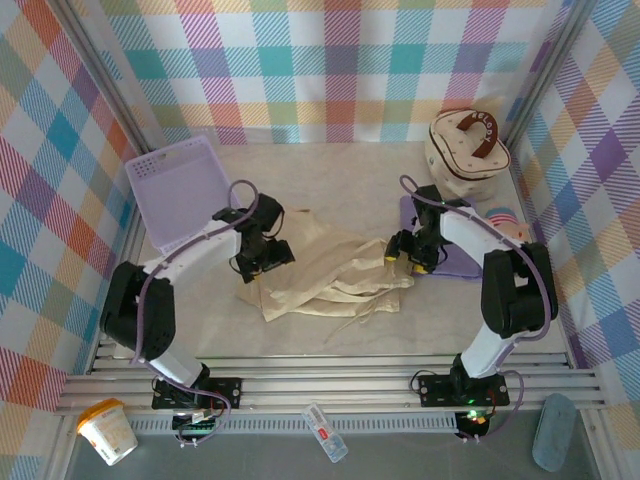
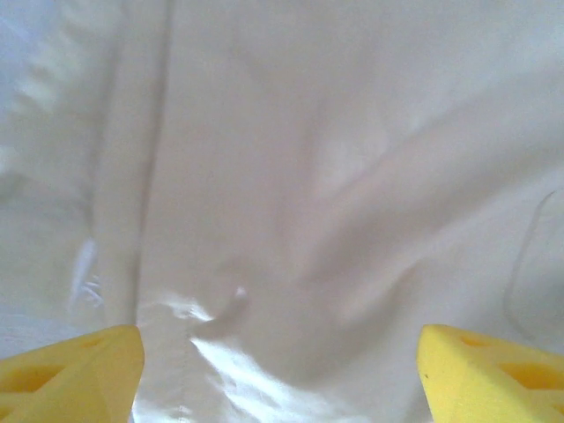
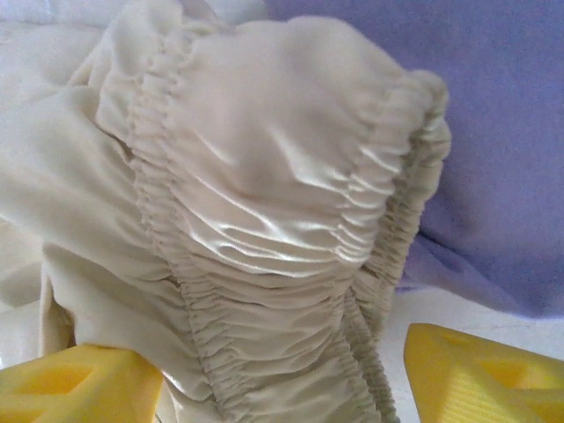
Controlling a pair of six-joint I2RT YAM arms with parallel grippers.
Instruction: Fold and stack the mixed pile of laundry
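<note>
At the upper left of the top view, the lavender basket (image 1: 180, 190) stands on the tabletop (image 1: 330, 175), apart from the work. Just right of it, at centre left, the left gripper (image 1: 262, 260) is down over the left end of the beige garment (image 1: 325, 275). This garment lies rumpled and only half spread across the middle of the frame. In the left wrist view the yellow fingertips (image 2: 75, 370) sit at the two bottom corners, spread wide. Creased cream cloth lies beneath them and nothing is pinched.

At centre right, the right gripper (image 1: 403, 260) meets the garment's right end, where the garment overlaps the lavender T-shirt (image 1: 452, 266). That shirt lies flat under the right arm, below the cream case (image 1: 465, 150) at the upper right. The right wrist view shows these fingers parted as well. The gathered elastic waistband rises between them and drapes against the left finger, but it is not clamped.

I judge the step in hand to be the folding of the beige garment, with both grippers lined up on opposite ends and neither gripping. The next move calls for each gripper to lower and close on an edge: the left on a hem or seam, the right on the bunched waistband. The right must avoid catching the purple cloth just beside the waistband. Stacking is not yet done.
</note>
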